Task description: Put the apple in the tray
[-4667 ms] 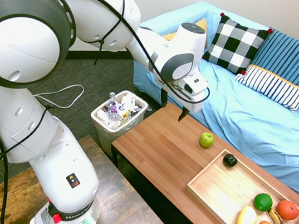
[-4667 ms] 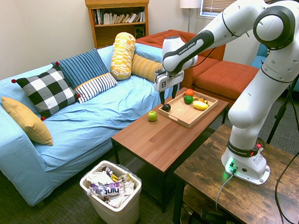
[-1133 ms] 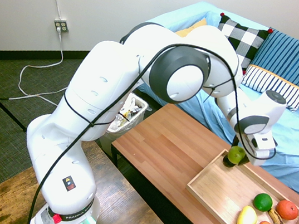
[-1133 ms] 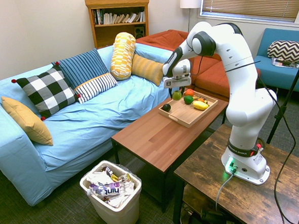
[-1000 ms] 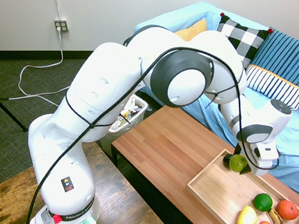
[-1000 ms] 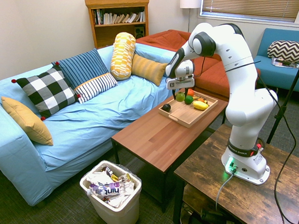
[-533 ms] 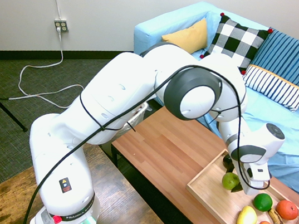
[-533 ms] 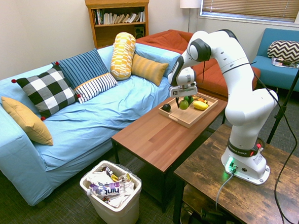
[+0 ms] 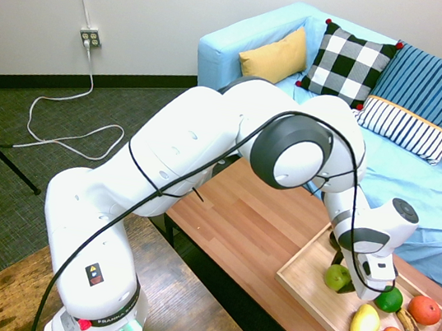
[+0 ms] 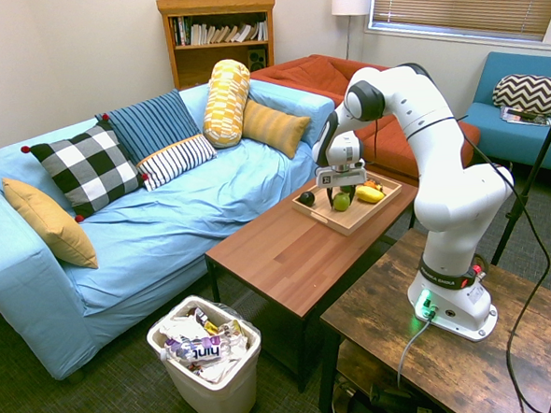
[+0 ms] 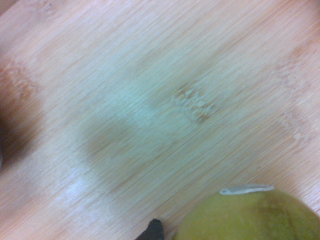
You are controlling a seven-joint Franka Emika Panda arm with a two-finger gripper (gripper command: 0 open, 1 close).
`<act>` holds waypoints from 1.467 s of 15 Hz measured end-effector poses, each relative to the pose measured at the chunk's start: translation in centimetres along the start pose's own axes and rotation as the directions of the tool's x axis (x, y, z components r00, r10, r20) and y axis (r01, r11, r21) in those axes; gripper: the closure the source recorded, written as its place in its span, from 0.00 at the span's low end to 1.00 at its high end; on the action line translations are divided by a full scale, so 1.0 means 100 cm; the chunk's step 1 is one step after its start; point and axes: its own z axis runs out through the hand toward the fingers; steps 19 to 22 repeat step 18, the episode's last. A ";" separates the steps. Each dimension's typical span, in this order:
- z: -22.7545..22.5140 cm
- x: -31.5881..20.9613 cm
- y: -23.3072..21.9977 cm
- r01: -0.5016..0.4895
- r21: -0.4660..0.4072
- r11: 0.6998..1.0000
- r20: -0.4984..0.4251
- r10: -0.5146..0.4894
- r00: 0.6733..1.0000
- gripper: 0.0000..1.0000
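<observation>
Gripping the apple between my gripper's closed jaws, low over the tray's bare wood, beside its darker green fruit.

A glossy white robot arm with grey joints

The arm was built of fat, rounded white shells with dark grey discs capping the joints. A thin black cable ran loosely along its length. Its base carried a small logo, dark lettering, a red button and a green glow at the foot.
</observation>
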 end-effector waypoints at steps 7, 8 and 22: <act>0.007 0.007 0.006 0.004 0.023 1.000 0.013 -0.004 1.000 0.00; 0.006 0.009 0.007 0.004 0.028 1.000 0.015 -0.005 1.000 0.00; -0.102 0.008 0.020 0.022 0.139 0.990 -0.047 -0.016 0.999 0.00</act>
